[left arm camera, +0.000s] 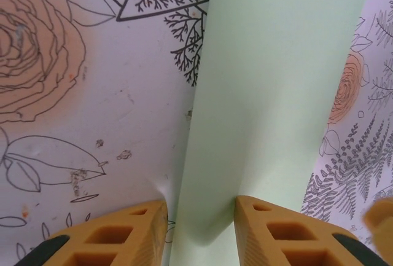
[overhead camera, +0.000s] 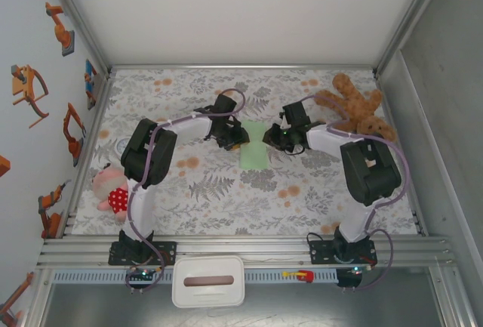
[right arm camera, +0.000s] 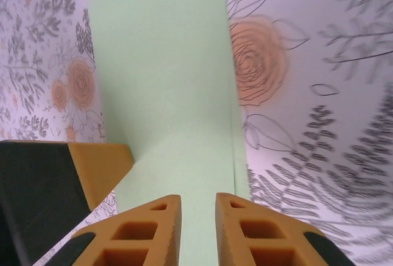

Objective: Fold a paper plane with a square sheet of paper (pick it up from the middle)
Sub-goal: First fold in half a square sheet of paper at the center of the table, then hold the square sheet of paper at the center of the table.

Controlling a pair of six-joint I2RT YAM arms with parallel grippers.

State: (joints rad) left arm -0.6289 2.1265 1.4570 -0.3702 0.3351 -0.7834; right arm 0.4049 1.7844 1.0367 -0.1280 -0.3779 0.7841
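**Top external view.** The left claw and the right claw face each other low over the floral cloth. The sheet of paper lies directly between them as a narrow pale green rectangle. Its far half sits between the two sets of tips, and its near half reaches back past them. How far apart either claw's jaws stand cannot be judged from this height. A brown teddy bear lies beyond and outboard of the right claw, and a pink plush toy lies well behind and outboard of the left claw.

**Left wrist view.** The left claw is partly open, and its orange fingers are clearly apart. The sheet of paper runs from the gap straight ahead of the tips. One long edge lies just inside the left finger, and the paper passes under the right finger. Neither pad can be seen pressing on the paper, so no hold is confirmed.

**Right wrist view.** The right claw is open by a narrow slit only. The sheet of paper lies in that gap and extends ahead of the tips. It is folded, with a second layer showing along its right edge. Whether the pads touch it cannot be told. One orange-and-black finger of the other claw sits just to the left, at the paper's edge.
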